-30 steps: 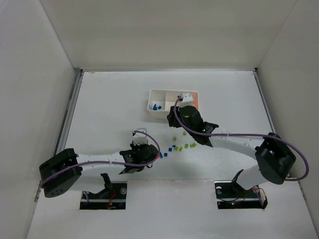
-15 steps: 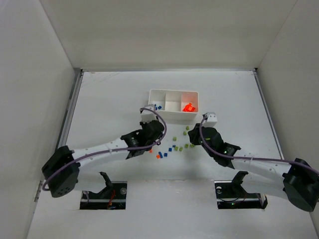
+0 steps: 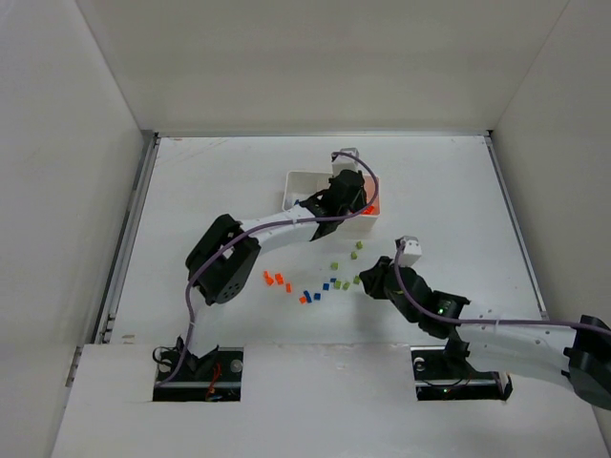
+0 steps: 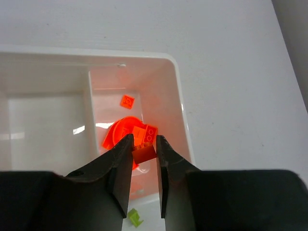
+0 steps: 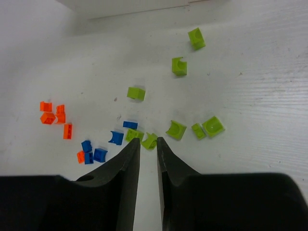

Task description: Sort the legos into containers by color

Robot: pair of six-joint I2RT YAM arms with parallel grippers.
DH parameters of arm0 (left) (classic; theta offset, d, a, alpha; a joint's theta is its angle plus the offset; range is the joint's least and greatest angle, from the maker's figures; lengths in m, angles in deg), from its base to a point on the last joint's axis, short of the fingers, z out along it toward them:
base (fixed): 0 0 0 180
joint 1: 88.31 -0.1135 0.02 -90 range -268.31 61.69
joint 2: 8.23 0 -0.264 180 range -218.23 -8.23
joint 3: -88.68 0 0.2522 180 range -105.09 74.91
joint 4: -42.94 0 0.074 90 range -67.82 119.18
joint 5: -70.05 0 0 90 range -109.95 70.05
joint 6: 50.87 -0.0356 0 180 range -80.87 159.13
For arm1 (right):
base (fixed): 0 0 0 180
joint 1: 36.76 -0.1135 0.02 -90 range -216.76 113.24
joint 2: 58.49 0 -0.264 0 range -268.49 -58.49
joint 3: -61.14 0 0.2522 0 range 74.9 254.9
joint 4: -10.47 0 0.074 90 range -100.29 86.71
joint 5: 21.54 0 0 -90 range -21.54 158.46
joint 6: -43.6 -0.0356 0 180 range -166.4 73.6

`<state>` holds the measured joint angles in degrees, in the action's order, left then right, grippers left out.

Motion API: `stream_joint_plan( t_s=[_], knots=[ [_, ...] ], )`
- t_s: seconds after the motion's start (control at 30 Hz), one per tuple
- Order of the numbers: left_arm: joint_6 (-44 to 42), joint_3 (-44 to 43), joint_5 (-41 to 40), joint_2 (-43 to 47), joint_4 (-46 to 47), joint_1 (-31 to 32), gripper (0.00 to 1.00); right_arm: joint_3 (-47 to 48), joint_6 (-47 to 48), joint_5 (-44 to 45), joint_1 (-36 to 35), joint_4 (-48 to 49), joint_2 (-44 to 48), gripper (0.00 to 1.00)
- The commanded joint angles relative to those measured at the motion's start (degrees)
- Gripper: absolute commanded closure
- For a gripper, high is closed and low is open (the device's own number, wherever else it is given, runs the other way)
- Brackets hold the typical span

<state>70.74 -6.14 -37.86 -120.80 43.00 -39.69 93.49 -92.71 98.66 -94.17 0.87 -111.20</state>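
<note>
My left gripper hangs over the right-hand container of the white tray, opening around an orange lego. Several orange legos lie in that container. In the top view the left gripper covers the tray. Low over the table, my right gripper has its narrow jaws above a green lego. Loose legos lie around it: green, blue and orange. The right gripper sits at the right end of the scatter.
The legos spread in a band in front of the tray: orange to the left, blue in the middle, green to the right. One green lego lies just outside the tray's near wall. White walls enclose the table.
The left arm swung from the front-left of the pile up to the tray's right container. The right arm left the tray and came down to the green legos.
</note>
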Motion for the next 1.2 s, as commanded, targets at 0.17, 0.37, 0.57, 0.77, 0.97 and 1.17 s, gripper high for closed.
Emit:
stream_joint_plan(
  t_s=[0.17,0.37,0.57,0.77,0.97,1.17],
  knots=[
    [-1.64,-5.70,1.83,-0.99,0.32,-0.59,0.61,-0.84,1.39,-0.22,-1.52,-0.92,3.67,0.69],
    [-2.08,6.06,-0.54,9.90,3.31,-2.17,0.64,3.73,7.27,-7.42,-4.50,1.81,-3.88,0.74],
    [-1.65,24.70,-5.37,24.05,5.16,-2.09,0.65,9.09,11.23,-11.21,-9.78,5.77,-16.71,0.61],
    [0.46,40.60,-12.93,37.93,3.85,0.20,0.65,13.22,12.99,-11.65,-10.57,8.05,-25.85,0.50],
    [4.24,48.79,-15.40,45.86,-1.69,0.38,0.65,17.17,13.69,-11.13,-10.66,7.44,-32.27,0.46],
    [6.70,52.31,-14.96,50.16,-4.68,-0.33,0.65,19.64,14.31,-7.44,-10.66,5.15,-35.88,0.51]
  ],
)
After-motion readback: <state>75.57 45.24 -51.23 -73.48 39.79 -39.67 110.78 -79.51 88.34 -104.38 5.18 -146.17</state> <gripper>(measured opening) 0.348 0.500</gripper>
